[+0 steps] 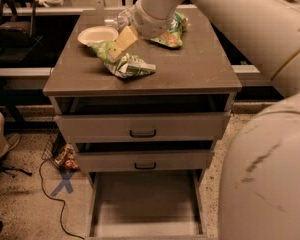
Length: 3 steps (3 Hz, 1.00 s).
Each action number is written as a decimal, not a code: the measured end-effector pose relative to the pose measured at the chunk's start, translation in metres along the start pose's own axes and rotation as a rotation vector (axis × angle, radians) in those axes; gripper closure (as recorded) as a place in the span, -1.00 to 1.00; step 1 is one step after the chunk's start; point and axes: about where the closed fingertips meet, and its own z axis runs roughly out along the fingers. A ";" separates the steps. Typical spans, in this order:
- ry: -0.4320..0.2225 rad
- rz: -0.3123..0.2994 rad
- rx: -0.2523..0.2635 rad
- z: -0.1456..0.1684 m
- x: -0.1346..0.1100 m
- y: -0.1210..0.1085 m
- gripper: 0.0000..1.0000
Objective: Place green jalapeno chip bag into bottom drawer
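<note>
The green jalapeno chip bag (124, 63) lies crumpled on the grey cabinet top (190, 71), left of centre, its pale end toward the front right. My gripper (118, 46) reaches down from the upper right, and its yellowish fingers (124, 40) are over the bag's far end. The bottom drawer (145, 209) is pulled fully out at floor level, its flat grey floor bare.
A white bowl (97, 35) sits at the back left of the top, a clear plastic bottle (121, 20) behind it. A flatter green bag with an orange edge (172, 31) lies at the back. The two upper drawers (142, 129) stand slightly open. Cables and a blue X mark (64, 183) are on the floor at left.
</note>
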 end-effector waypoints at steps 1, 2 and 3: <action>0.035 -0.008 -0.003 0.030 -0.019 0.023 -1.00; 0.054 -0.005 -0.021 0.054 -0.035 0.033 -1.00; 0.059 0.012 -0.037 0.072 -0.042 0.033 -0.63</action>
